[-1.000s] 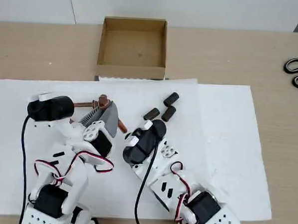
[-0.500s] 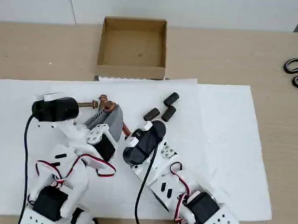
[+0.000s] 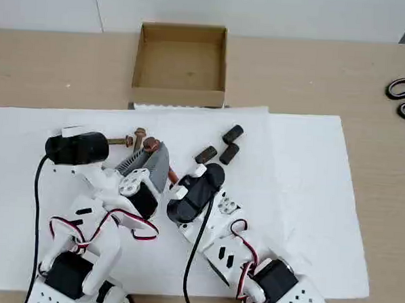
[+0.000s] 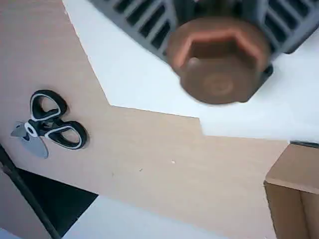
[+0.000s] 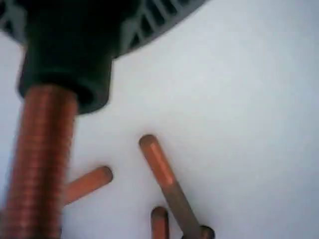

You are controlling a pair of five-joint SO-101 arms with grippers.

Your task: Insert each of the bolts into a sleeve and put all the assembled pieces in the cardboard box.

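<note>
- You are working on a tan tabletop with a white paper sheet spread over its lower part. Scissors lie at the right edge of the high view.
- The cardboard box sits at upper centre of the high view, open side up, just above the sheet's top edge.
- Your left claw, left of centre in the high view, is pinching a bolt. In the left wrist view the bolt's copper hex head faces the camera between the grey jaws.
- Your right claw is clamped on a black sleeve, and a copper threaded shank runs out of that sleeve.
- In the high view the 2 arms converge just left of centre, with a short stretch of copper showing between them.
- 2 loose bolts lie on the sheet just above and left of the left claw.
- 3 loose sleeves sit in a cluster on the sheet right of centre, near the arms but apart from them.
</note>
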